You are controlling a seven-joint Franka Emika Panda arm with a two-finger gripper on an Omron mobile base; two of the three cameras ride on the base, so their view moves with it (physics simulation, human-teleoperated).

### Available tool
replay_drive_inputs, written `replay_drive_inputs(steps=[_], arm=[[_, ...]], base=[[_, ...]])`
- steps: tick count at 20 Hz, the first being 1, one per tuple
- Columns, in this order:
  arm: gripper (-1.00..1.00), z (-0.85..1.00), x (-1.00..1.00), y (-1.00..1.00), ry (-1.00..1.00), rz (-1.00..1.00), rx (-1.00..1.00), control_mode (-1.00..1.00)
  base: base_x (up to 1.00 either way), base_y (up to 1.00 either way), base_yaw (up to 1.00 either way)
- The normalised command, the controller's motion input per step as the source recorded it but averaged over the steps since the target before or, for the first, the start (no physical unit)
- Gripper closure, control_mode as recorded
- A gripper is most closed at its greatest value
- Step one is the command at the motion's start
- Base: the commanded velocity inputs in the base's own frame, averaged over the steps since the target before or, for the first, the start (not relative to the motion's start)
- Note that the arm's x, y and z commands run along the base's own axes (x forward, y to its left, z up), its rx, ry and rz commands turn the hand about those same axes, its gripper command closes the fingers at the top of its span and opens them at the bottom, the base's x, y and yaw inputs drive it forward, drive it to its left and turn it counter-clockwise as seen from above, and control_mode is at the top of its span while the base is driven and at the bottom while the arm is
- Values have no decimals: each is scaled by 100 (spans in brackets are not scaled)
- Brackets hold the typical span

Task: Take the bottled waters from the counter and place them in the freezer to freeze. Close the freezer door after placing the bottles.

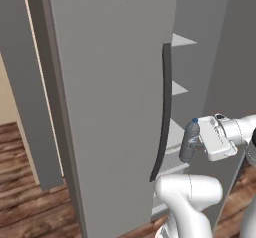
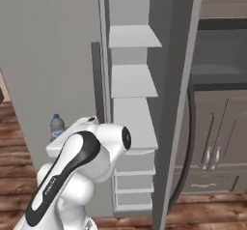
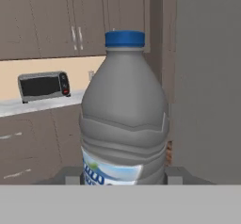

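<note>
Door: tall grey freezer door (image 1: pixel 110 97) with long dark handle stands open, right.
Bottle: grey see-through blue-capped plastic bottle (image 1: pixel 189 140) upright in closed fingers (image 1: pixel 199 143), near pale shelves (image 2: pixel 132 81).
Left: shelving it, then closing.

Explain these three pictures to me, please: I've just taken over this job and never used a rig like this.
The machine is a white robot arm on a driving base. Two pictures come from cameras on that base, behind the arm to its left and right; the third looks along the hand. The gripper is shut on a grey water bottle with a blue cap, held upright in front of the open freezer, whose pale shelves show inside. Its grey door with a long dark handle stands open. Past the bottle, the hand camera shows a toaster oven on a counter.
</note>
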Motion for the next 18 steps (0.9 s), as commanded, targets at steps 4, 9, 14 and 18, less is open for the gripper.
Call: replay_drive_inputs(steps=[4,9,14,18], arm=[[100,0,0,0,0,0,0,100],[100,0,0,0,0,0,0,100],[100,0,0,0,0,0,0,100],[100,0,0,0,0,0,0,100]], base=[[-12,-43,2],[0,-15,-2],[0,-22,-3],[0,-45,-8]])
